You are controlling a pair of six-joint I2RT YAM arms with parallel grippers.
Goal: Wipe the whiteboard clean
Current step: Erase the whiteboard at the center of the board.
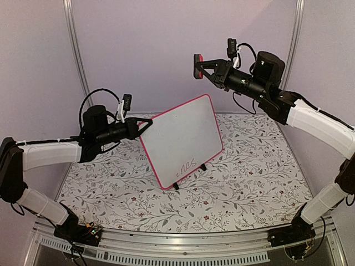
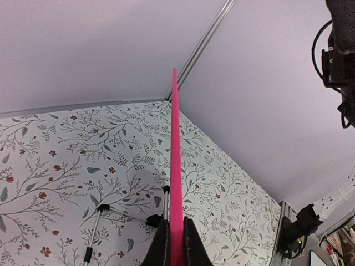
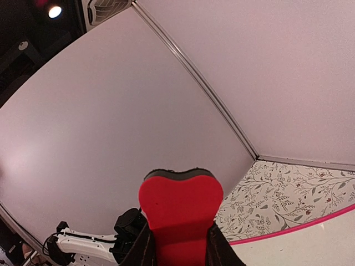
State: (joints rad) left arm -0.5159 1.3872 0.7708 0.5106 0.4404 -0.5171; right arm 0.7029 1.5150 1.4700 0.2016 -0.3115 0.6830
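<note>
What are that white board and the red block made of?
The whiteboard looks like a smooth coated panel in a thin pink frame, probably plastic. The red eraser seems to be soft foam: it has a matte face, a dark fuzzy top edge, and sides squeezed inward.

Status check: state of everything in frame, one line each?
whiteboard: tilted, clamped at one edge, dark writing near lower corner.
left gripper: shut on whiteboard edge.
right gripper: shut on eraser, raised above the board.
eraser: held in air, not touching whiteboard.
</note>
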